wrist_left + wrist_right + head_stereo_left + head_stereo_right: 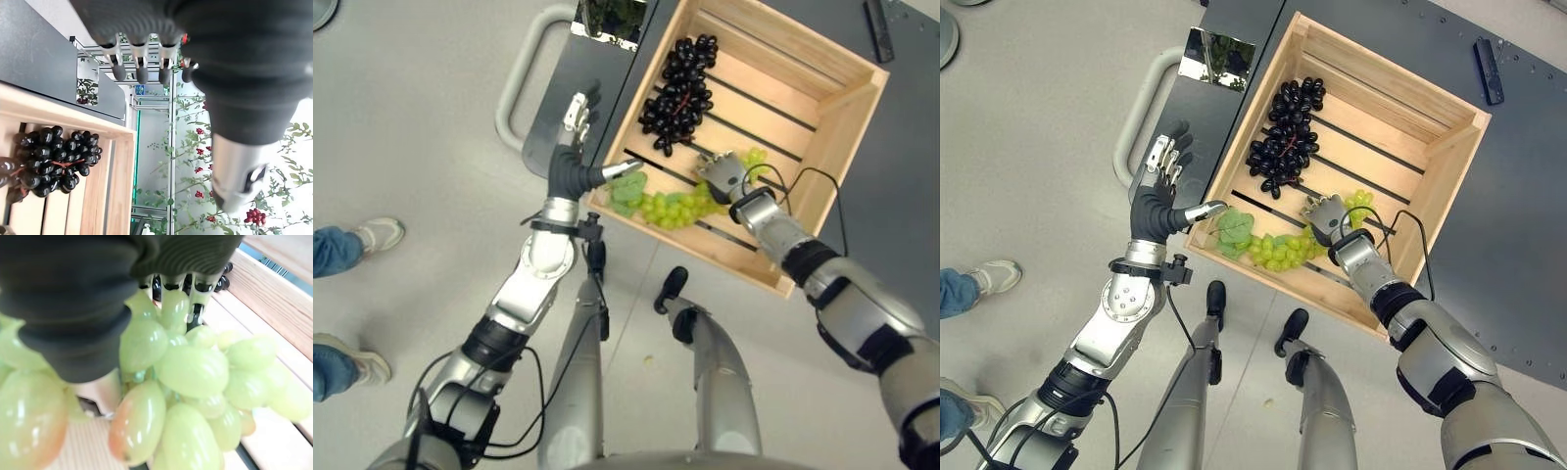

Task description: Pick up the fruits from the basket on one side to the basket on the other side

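Fruit first: both bunches sit in the big wooden crate (1449, 147) on the dark table (1518, 245). The black grapes (1285, 137) lie on the slats toward the crate's far left corner. The green grapes (1288, 250), with a leaf at their left end, stretch along the near wall, well apart from the black bunch. Right hand (1327, 217) is down on the green grapes, and in its wrist view the fingers (173, 303) curl in among the berries, thumb pressed against them from the other side — a hold on the bunch. Left hand (1160, 196) hangs just outside the crate's near left corner, fingers straight and spread, thumb pointing at the rim, holding nothing.
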{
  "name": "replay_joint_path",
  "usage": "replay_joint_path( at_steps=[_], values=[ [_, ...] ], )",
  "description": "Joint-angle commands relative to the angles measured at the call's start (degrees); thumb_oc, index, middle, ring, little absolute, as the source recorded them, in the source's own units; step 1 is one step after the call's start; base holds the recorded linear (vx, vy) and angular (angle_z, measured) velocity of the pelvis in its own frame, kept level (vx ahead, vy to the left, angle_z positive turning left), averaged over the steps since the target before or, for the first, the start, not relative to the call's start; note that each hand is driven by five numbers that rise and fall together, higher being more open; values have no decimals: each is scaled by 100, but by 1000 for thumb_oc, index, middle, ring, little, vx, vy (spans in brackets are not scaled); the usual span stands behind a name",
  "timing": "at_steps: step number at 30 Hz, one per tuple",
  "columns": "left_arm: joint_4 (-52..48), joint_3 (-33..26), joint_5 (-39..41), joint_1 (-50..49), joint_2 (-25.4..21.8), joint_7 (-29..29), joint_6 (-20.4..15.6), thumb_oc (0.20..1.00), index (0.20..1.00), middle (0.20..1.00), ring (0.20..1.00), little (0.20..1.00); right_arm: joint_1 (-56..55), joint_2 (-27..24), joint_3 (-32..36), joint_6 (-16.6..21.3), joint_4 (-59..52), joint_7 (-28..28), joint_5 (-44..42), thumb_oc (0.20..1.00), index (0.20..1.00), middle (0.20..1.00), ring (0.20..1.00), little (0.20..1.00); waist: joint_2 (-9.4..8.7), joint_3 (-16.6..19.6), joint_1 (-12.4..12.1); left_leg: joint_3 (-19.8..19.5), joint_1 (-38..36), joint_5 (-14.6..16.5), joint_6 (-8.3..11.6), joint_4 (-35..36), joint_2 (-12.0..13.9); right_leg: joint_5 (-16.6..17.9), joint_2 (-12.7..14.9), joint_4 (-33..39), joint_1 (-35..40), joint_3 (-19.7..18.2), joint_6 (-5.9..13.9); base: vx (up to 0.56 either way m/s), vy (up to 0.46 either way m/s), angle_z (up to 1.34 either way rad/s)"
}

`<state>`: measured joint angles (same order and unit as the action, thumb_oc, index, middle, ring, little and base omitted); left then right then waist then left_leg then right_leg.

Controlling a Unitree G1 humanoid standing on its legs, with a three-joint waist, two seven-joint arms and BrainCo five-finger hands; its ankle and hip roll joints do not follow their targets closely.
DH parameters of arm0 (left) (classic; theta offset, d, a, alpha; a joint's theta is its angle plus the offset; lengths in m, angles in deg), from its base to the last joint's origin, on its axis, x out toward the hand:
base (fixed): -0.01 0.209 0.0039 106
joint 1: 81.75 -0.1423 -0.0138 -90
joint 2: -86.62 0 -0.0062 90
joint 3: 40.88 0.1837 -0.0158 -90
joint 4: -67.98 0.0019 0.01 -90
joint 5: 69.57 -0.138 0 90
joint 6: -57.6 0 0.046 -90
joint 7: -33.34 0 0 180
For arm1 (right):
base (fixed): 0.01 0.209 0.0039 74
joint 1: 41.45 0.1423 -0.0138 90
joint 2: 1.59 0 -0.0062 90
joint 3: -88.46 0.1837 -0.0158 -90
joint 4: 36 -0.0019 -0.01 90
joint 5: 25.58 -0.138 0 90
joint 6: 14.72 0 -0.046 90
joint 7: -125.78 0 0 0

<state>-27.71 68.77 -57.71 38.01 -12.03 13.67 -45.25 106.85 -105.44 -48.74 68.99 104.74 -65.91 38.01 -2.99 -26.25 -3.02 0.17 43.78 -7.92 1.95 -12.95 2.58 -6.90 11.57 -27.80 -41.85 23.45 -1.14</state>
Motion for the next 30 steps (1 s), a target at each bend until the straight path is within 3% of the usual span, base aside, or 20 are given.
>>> replay_joint_path(
  at_steps=[1,19,30],
  values=[
    [-719,-286,-416,147,107,-43,-173,1000,1000,1000,1000,1000,-480,115,-513,363,458,1047,-89,200,200,200,200,200,117,-355,-143,149,-52,640,34,-390,38,686,243,1059,396,-174,906,0,0,0],
    [-769,-453,-476,-17,103,-60,-130,1000,1000,1000,1000,1000,-460,-255,-156,426,-642,1102,-334,200,200,200,200,200,51,-355,-42,204,-91,676,28,-416,72,676,245,1011,399,-198,911,0,0,0],
    [-576,-398,-428,13,-21,-22,-203,1000,1000,1000,1000,1000,-567,-786,586,448,-1269,567,-1332,200,200,200,200,200,-67,-355,-20,296,-1074,685,39,-178,123,679,262,1133,1331,-177,937,0,0,0]
  ],
)
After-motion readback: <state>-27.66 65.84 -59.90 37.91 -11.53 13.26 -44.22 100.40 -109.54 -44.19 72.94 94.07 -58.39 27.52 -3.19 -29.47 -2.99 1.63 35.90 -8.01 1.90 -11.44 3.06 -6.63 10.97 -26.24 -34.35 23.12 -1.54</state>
